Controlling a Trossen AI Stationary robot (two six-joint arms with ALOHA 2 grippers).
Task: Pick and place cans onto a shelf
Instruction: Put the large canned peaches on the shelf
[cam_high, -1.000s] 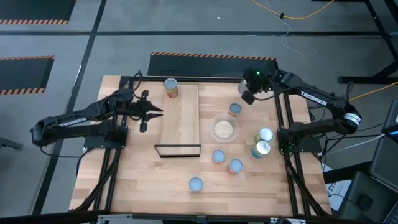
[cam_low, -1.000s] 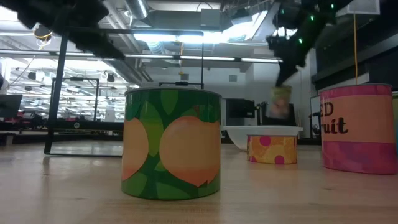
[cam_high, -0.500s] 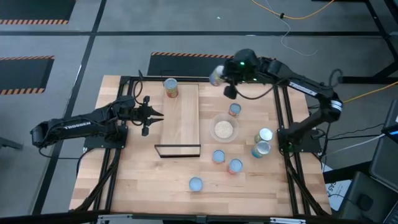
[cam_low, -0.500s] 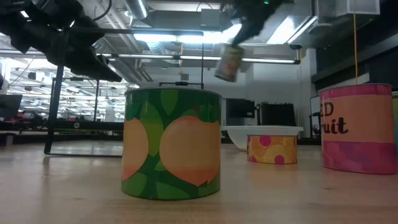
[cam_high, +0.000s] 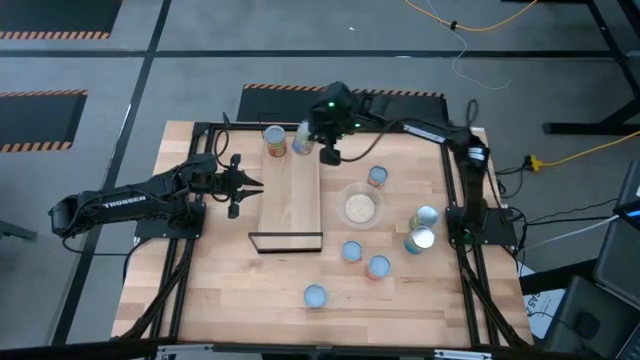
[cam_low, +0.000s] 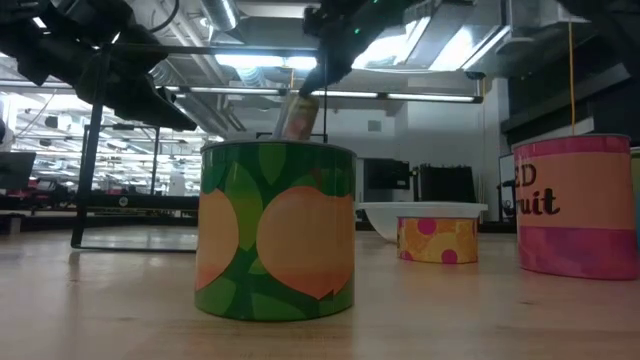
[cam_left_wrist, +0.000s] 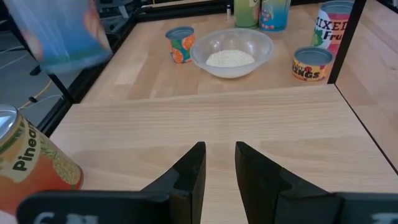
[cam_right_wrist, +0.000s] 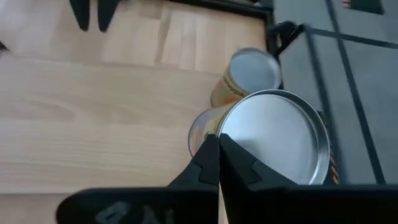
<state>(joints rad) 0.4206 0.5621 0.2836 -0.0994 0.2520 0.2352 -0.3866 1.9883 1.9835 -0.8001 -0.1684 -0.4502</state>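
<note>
Right arm outstretched, fingers shut; left fingers apart.

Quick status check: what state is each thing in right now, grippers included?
Right gripper: shut on carried can, airborne over the shelf's far end.
Left gripper: jaws apart, empty, beside the shelf.
Pineapple can: upright at the shelf's far end.
Bowl: upright, holding beige contents.
Six table cans: upright, off the shelf.

Grey floor with hazard-striped mats, yellow cable, bright ceiling lights
</note>
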